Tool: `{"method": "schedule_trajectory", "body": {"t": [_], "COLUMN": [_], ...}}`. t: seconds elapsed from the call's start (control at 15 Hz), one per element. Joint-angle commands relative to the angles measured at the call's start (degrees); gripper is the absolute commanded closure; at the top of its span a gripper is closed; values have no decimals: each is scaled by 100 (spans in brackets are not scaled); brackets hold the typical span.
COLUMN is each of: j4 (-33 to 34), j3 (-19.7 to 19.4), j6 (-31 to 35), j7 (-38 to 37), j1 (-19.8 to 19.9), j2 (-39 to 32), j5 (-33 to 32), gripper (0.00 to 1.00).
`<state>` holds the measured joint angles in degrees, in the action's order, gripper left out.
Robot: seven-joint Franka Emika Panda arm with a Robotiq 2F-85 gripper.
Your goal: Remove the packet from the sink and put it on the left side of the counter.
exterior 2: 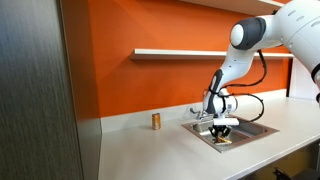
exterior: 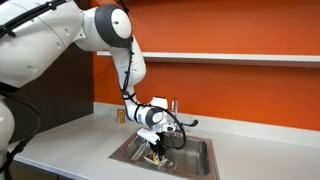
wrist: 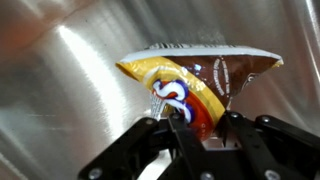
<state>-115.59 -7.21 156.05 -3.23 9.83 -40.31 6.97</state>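
Note:
The packet (wrist: 195,80) fills the middle of the wrist view: crinkly, yellow-orange with red, white and brown print and a silver top edge. My gripper (wrist: 195,125) is closing its black fingers on the packet's lower part. In both exterior views the gripper (exterior: 155,147) (exterior 2: 222,133) reaches down into the stainless-steel sink (exterior: 195,165) (exterior 2: 255,131), and a bit of the packet (exterior: 157,156) shows under the fingers. The grey counter (exterior: 70,150) (exterior 2: 150,150) runs to either side of the sink.
A small orange-gold can (exterior 2: 156,121) (exterior: 122,116) stands on the counter by the backsplash, beside the sink. The chrome faucet (exterior: 176,106) stands behind the basin. A white shelf (exterior 2: 180,52) hangs on the orange wall. A dark cabinet (exterior 2: 40,90) bounds one end of the counter.

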Motion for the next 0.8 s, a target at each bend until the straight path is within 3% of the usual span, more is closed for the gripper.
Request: {"method": "schedule_trajectory", "body": {"t": [0.0, 0.13, 0.73], "j4": [34, 24, -213], "j3": [36, 41, 19], "j6": [-128, -120, -75], "j7": [6, 6, -35], "j1": [39, 32, -106], "j2": [57, 88, 475], "j5": [-33, -33, -73], "gripper": [94, 98, 96]}}
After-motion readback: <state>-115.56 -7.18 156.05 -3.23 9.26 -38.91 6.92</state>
